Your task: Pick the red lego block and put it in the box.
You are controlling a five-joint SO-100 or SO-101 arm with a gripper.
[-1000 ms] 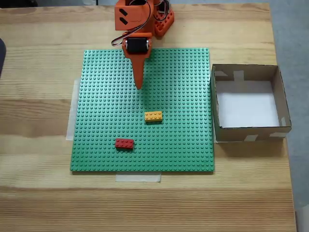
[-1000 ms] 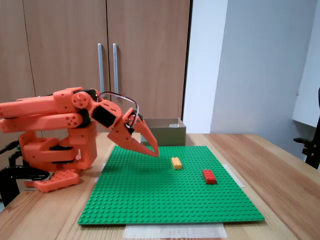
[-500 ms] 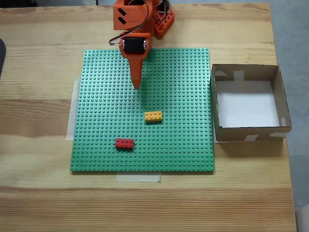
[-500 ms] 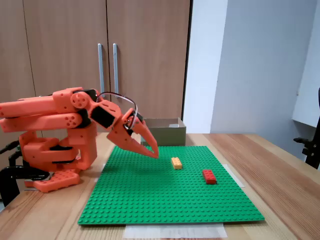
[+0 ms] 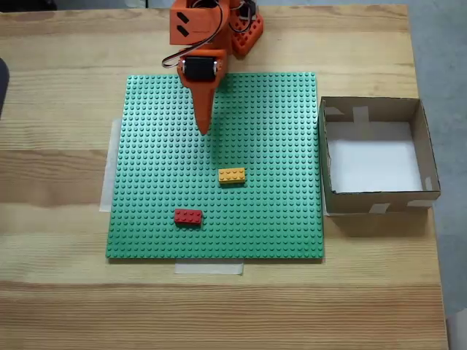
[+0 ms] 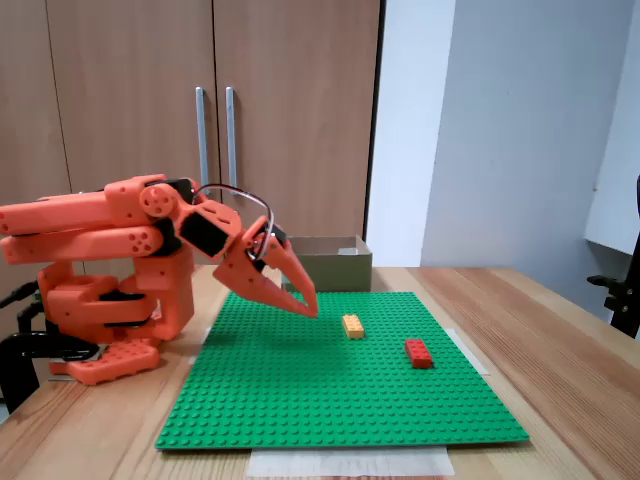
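Observation:
The red lego block (image 5: 188, 216) lies flat on the green studded baseplate (image 5: 160, 168) near its front left; from the side it shows as the red lego block (image 6: 419, 352) at the plate's right. The box (image 5: 378, 155) of brown cardboard with a white bottom stands beside the plate's right edge, and the box's side and rim (image 6: 330, 262) show behind the arm. My orange gripper (image 5: 203, 130) hangs over the plate's back part, well short of the block, fingers together and holding nothing; its tip (image 6: 310, 308) hovers just above the studs.
A yellow-orange brick (image 5: 231, 175) sits on the plate between the gripper and the red block, also seen as the yellow-orange brick (image 6: 352, 325). The arm's base (image 6: 110, 300) stands off the plate's back edge. Pale tape strips (image 5: 209, 268) hold the plate to the wooden table (image 5: 58, 292).
The gripper has swung slightly to the left in the top-down view and lifted a touch. The bricks and the box have not moved.

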